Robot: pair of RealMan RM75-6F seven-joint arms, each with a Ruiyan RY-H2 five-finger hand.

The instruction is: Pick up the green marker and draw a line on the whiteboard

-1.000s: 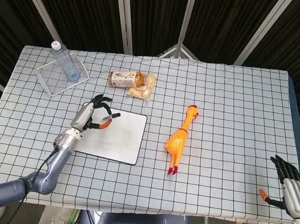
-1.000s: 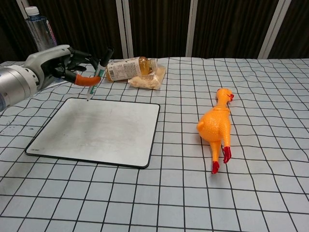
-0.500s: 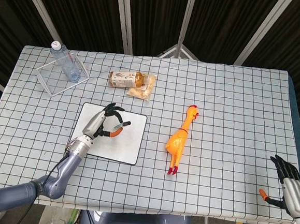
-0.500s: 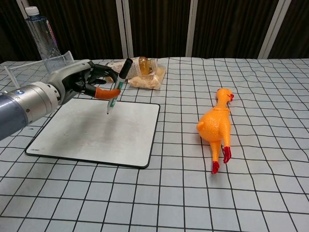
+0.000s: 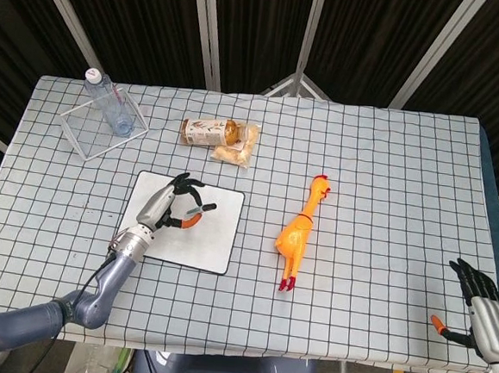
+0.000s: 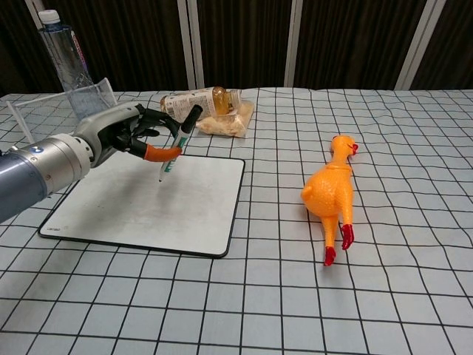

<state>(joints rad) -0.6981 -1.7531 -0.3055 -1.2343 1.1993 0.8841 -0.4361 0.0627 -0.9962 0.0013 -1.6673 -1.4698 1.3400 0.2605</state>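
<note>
Dark slatted panels close off the far side of the worktop (image 5: 390, 163), which is spread with a white cloth ruled in black squares. Going from the left: a clear water bottle (image 5: 109, 102) stands in a wire rack at the far left corner. Nearer, my left robot hand (image 6: 129, 133) holds the green marker (image 6: 176, 150), pinched mid-barrel between thumb and a finger, the other fingers loosely curled beside it. The marker slants tip-down, black cap end up, over the far part of the whiteboard (image 6: 111, 214); I cannot tell whether the tip touches the board or hangs just above it. No drawn line shows on the board yet.

I judge the marker light, stiff and smooth, so it could twist or slide up through the pinch when pressed down; a hold low on the barrel near the tip would steady it. The board looks thin and may skid on the cloth.

Further right, a jar (image 5: 209, 131) lies on its side beside a bag of snacks (image 5: 238, 147), then a rubber chicken (image 6: 330, 194). At the near right edge my right robot hand (image 5: 480, 313) holds nothing, fingers apart.
</note>
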